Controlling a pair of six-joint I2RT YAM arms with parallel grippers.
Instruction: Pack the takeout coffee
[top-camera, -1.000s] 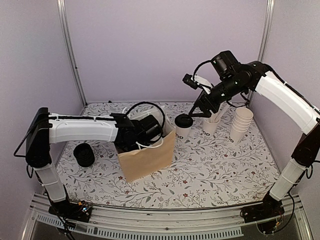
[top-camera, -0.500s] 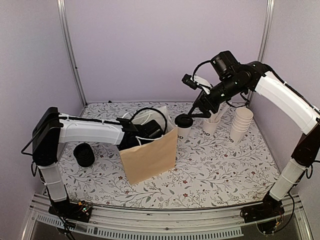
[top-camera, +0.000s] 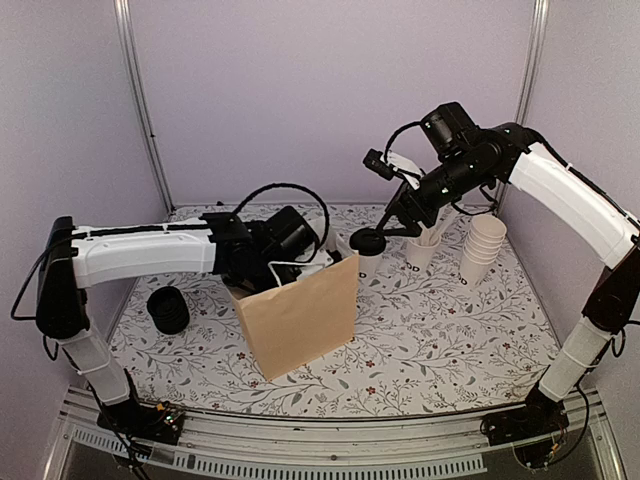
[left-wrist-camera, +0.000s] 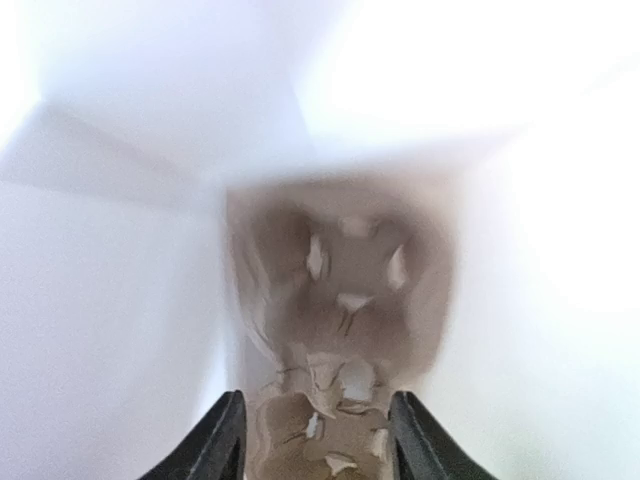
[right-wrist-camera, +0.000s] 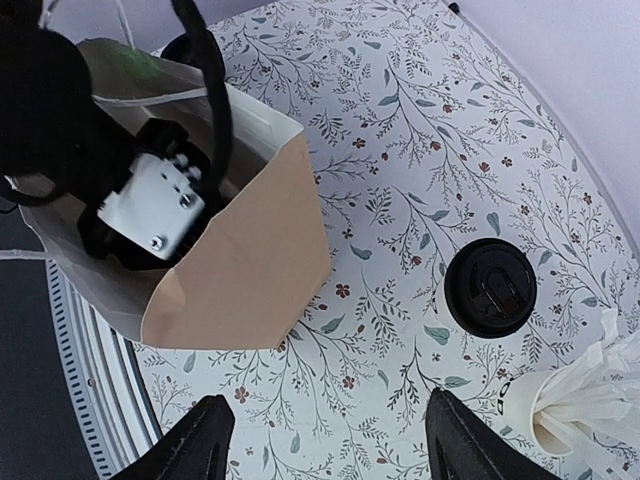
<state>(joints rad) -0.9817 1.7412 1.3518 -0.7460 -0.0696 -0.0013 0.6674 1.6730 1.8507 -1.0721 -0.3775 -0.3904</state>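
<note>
Right wrist: is your right end effector (right-wrist-camera: 330, 440) gripping the coffee cup (right-wrist-camera: 489, 287)?
— No, it's open and empty; the cup stands on the worktop (right-wrist-camera: 400, 120) beside the bag (right-wrist-camera: 250, 260). Your left end effector (left-wrist-camera: 320, 445) sits open inside that bag.

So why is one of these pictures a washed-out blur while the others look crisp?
Left wrist view: smeared and overexposed, with white glare around a fuzzy brown cup carrier inside the bag, probably too close to focus. Right wrist view: sharp and evenly lit, with the lidded coffee cup crisp on the patterned table. Top external view: clear, soft light, only faint shadows.
</note>
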